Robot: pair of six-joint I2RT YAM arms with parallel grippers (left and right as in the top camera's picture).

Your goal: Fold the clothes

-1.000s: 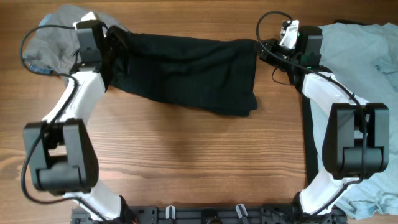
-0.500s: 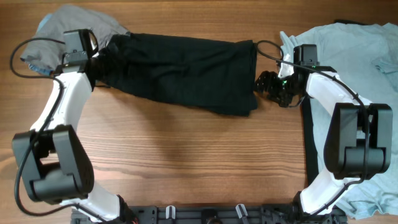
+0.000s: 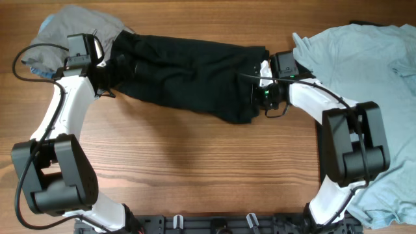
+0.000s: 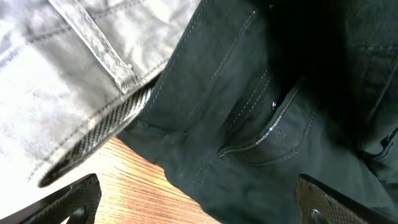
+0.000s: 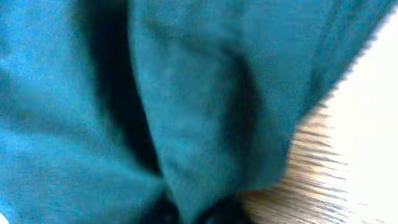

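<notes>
One black shorts, one grey shorts left, one blue T-shirt right. The left gripper stands apart, the right gripper together.

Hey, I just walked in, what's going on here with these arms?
Two robot arms are working on a pair of black shorts stretched across the wooden table. The left end effector is open over one end, by the grey shorts; the right end effector is shut at the other edge, seemingly pinching the cloth. A light blue T-shirt lies beside it.
</notes>
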